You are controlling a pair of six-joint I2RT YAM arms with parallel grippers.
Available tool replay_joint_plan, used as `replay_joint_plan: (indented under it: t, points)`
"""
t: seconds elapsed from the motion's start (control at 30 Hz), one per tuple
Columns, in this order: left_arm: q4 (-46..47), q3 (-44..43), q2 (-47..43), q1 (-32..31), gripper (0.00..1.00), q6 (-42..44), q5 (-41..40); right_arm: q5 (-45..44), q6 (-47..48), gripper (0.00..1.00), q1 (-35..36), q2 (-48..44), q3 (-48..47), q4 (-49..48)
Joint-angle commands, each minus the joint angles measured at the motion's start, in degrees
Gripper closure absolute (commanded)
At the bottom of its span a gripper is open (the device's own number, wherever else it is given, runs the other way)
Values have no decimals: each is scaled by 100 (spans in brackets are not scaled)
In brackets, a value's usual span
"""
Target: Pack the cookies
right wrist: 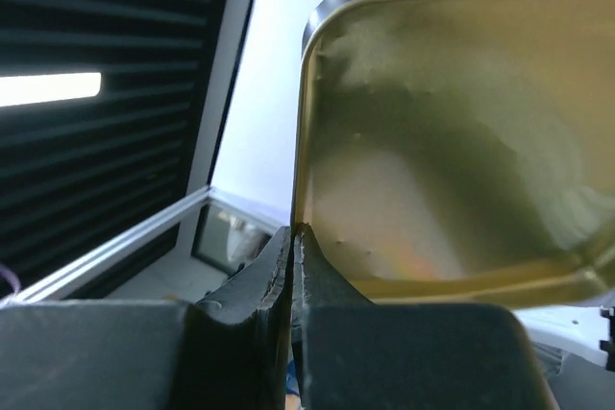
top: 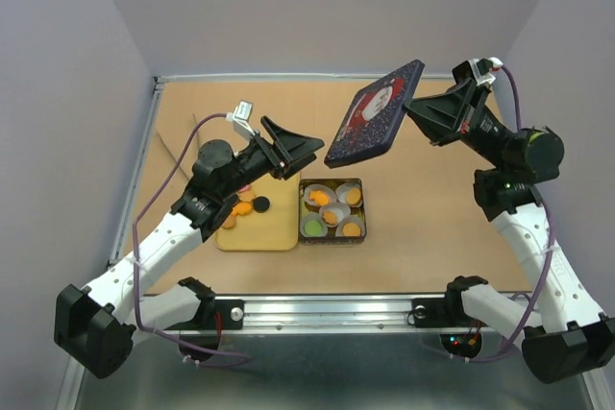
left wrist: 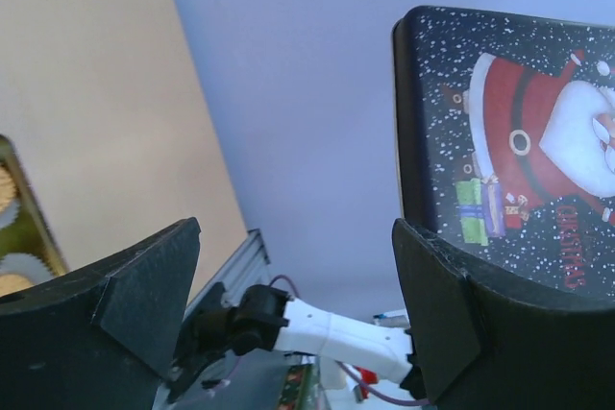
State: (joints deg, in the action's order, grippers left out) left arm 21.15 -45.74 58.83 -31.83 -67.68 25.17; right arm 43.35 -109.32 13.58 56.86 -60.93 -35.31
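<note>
Small flat round cookies, orange, black and pink: loose group on tan wooden board. Further orange and green ones sit in white fluted paper cups inside open square tin, just right of board on brown counter.
Right claw: clamped on rim of dark blue Santa-printed tin lid, held tilted above counter.
Left claw: spread wide, empty, above board.

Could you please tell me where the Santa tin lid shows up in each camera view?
Top external: lid right of centre, tilted, in the right gripper.
Left wrist: right side, Santa face showing.
Right wrist: upper right, gold inside showing.
Shared landmark: metal table frame.
</note>
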Motion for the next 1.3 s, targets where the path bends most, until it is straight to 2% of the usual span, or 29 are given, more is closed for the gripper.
replay_joint_plan:
  t: [0.0, 0.13, 0.47, 0.9, 1.27]
  points:
    - [829, 257, -389, -278, 7, -623, -565, -2, -1197, 100, 13, -386, -34, -1487]
    - [1023, 372, -635, -490, 7, -931, -934, -213, -1425, 99, 13, -553, 124, -1707]
    - [1910, 479, -855, -640, 7, -1502, -1278, -328, -1558, 99, 13, -711, 283, -1944]
    - [2684, 205, -469, -719, 7, -1661, -1137, -213, -1505, 100, 4, -685, 538, -2217]
    - [3413, -260, 269, -912, 8, -1678, -944, -187, -1522, 100, 13, -703, 731, -2340]
